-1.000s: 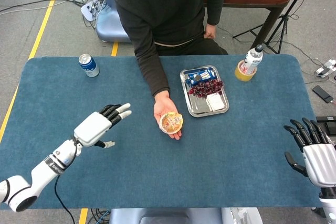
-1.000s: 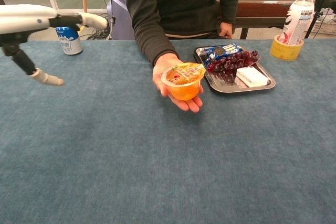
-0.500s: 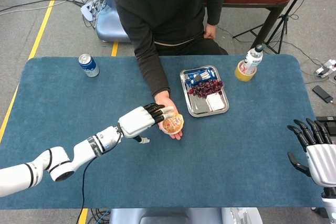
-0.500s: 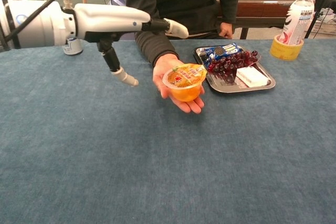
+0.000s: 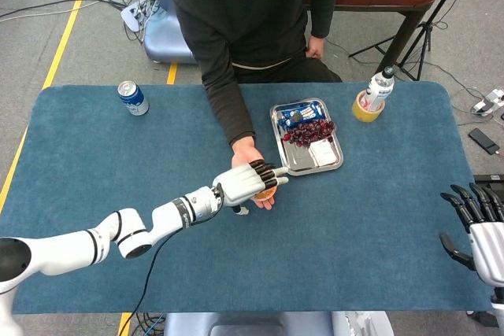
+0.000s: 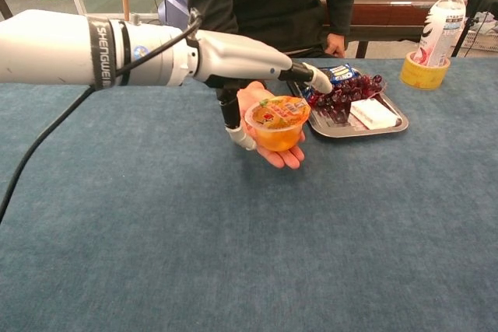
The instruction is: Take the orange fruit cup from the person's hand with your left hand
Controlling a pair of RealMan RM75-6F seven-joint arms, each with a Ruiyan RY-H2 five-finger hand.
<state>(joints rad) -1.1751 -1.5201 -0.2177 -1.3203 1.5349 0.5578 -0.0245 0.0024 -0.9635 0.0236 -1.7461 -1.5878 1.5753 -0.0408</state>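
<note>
The orange fruit cup (image 6: 276,125) sits upright in the person's upturned palm (image 6: 283,157) over the middle of the table. My left hand (image 6: 247,60) hovers right at the cup with its fingers stretched flat over the lid and the thumb (image 6: 237,134) hanging down beside the cup's left side; nothing is gripped. In the head view my left hand (image 5: 249,179) covers most of the cup (image 5: 267,193). My right hand (image 5: 481,227) stays at the table's near right edge, fingers spread, holding nothing.
A metal tray (image 5: 288,165) with grapes and snack packs lies just right of the person's hand. A blue can (image 5: 132,97) stands at the far left, and a bottle (image 5: 379,87) in a yellow tape roll at the far right. The person sits across the table.
My left arm has reached right across the table, from well left of the cup to directly over it. The person's hand and cup stayed put; my right hand drifted slightly lower.
</note>
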